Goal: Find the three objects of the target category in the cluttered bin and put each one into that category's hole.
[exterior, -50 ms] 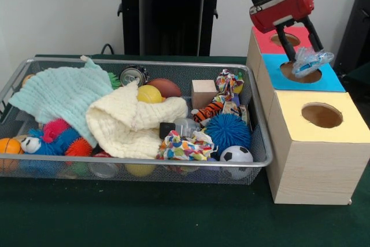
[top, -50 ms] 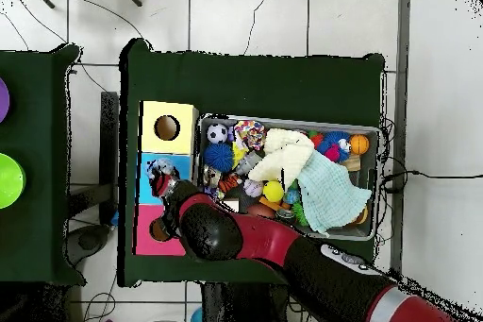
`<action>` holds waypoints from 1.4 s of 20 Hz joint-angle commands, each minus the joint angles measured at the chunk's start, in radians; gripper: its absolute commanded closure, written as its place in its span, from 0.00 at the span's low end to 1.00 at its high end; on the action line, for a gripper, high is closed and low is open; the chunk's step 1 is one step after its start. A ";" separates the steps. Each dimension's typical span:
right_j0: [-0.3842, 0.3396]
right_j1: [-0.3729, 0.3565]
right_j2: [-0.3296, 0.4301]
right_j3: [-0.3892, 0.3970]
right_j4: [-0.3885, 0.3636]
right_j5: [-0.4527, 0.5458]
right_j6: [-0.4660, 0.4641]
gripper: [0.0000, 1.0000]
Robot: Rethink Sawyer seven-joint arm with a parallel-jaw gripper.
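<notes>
the claw (exterior, -50 ms: pixel 304 47) is clamped on a crumpled clear plastic piece (exterior, -50 ms: pixel 312 61) with blue markings, its two black fingers (exterior, -50 ms: pixel 287 41) pinching the top of it. the piece hangs directly above the round hole (exterior, -50 ms: pixel 300 72) in the blue box (exterior, -50 ms: pixel 332 79), low enough that its lower edge looks to sit at or just over the rim. the relation that matters is vertical: the hole lies straight beneath the load, so the next move should need only a release, perhaps a slight drop first. the piece runs long from side to side and leans toward the hole's right edge, so it might catch on that rim.

the blue box stands between the red box (exterior, -50 ms: pixel 263 41) behind and the yellow box (exterior, -50 ms: pixel 318 143) in front, each with its own hole, all touching in a row on the green table (exterior, -50 ms: pixel 173 218). the wire bin (exterior, -50 ms: pixel 254 163) sits just beside the boxes, packed with a spiky blue ball (exterior, -50 ms: pixel 227 132), a small soccer ball (exterior, -50 ms: pixel 236 155), a cream cloth (exterior, -50 ms: pixel 130 122), a mint cloth (exterior, -50 ms: pixel 63 93) and a wooden block (exterior, -50 ms: pixel 203 92). the overhead view shows the arm reaching over the blue and red boxes.
</notes>
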 commanded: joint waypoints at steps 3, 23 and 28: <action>-0.009 -0.008 -0.022 -0.072 0.031 0.112 0.156 1.00; 0.026 -0.028 -0.064 -0.095 0.036 0.163 0.128 0.00; 0.009 -0.023 -0.062 -0.090 0.012 0.161 0.114 0.00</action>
